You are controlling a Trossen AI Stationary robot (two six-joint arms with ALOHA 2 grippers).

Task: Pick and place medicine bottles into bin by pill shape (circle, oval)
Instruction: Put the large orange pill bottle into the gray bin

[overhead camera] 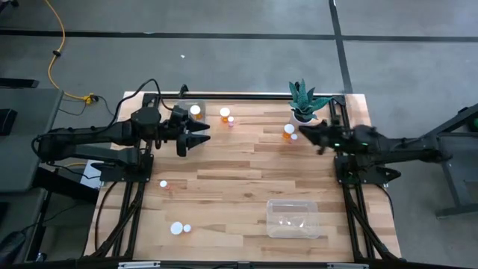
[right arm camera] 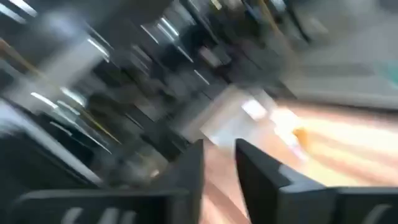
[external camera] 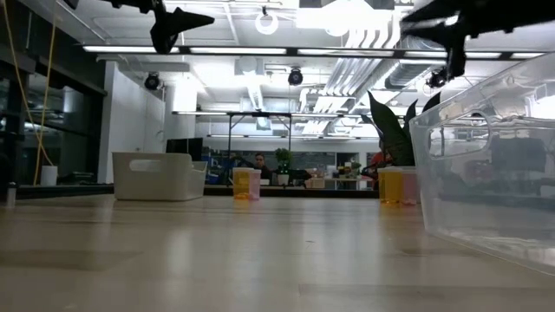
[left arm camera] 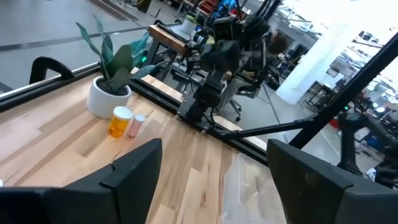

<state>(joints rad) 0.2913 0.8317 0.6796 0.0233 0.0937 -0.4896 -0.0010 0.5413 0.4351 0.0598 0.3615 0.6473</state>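
Note:
Several medicine bottles stand on the wooden table. An orange one [overhead camera: 225, 113] and a small pinkish one [overhead camera: 231, 120] are at the far middle. Two more [overhead camera: 289, 130] [left arm camera: 120, 121] stand by the plant, one [overhead camera: 163, 184] at the left, and two [overhead camera: 176, 228] at the near left. Another white cap [overhead camera: 195, 110] shows in the far-left tub [overhead camera: 199, 102]. A clear bin [overhead camera: 293, 218] sits near the front right. My left gripper [overhead camera: 200, 134] [left arm camera: 214, 180] hovers open and level above the far left. My right gripper [overhead camera: 305, 135] [right arm camera: 219, 163] hovers beside the plant-side bottles, its fingers a little apart with nothing between them.
A potted green plant [overhead camera: 305, 101] stands at the far right corner, close to my right gripper. The arms' frames run along both table sides. Bare wood lies across the middle [overhead camera: 239, 175]. In the low view both grippers [external camera: 178, 22] [external camera: 451, 43] hang high above the table.

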